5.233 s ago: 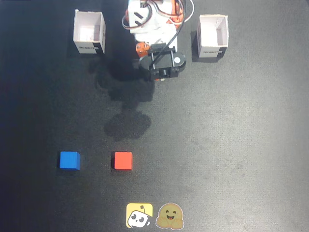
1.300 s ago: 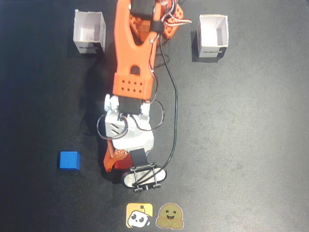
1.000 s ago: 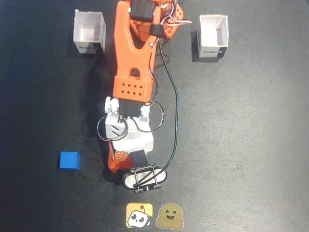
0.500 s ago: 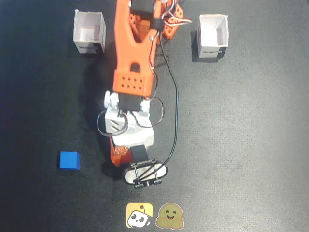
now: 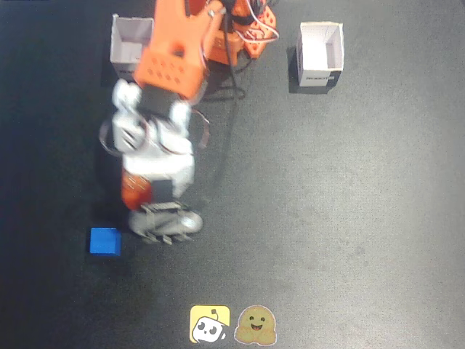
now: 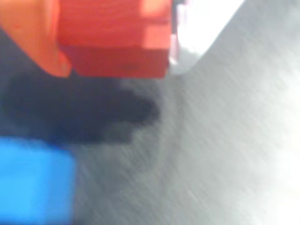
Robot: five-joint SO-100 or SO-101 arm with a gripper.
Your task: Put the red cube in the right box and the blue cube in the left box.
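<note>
In the wrist view the red cube (image 6: 115, 37) sits clamped between an orange finger (image 6: 33, 42) and a white finger (image 6: 201, 33) of my gripper (image 6: 117, 51). It hangs above the mat and casts a dark shadow below. The blue cube (image 6: 35, 183) lies on the mat at the lower left of that view. In the fixed view the gripper (image 5: 163, 225) is just right of the blue cube (image 5: 104, 241), and the arm hides the red cube. The left box (image 5: 131, 43) is partly covered by the arm. The right box (image 5: 320, 54) stands open at the back right.
The orange arm (image 5: 171, 65) stretches from its base at the top centre down to the left across the dark mat (image 5: 327, 203). Two stickers (image 5: 232, 324) lie at the mat's front edge.
The arm has swung to the left and pulled back from the front edge, carrying the red cube off the mat. The blue cube and both boxes have not moved.
</note>
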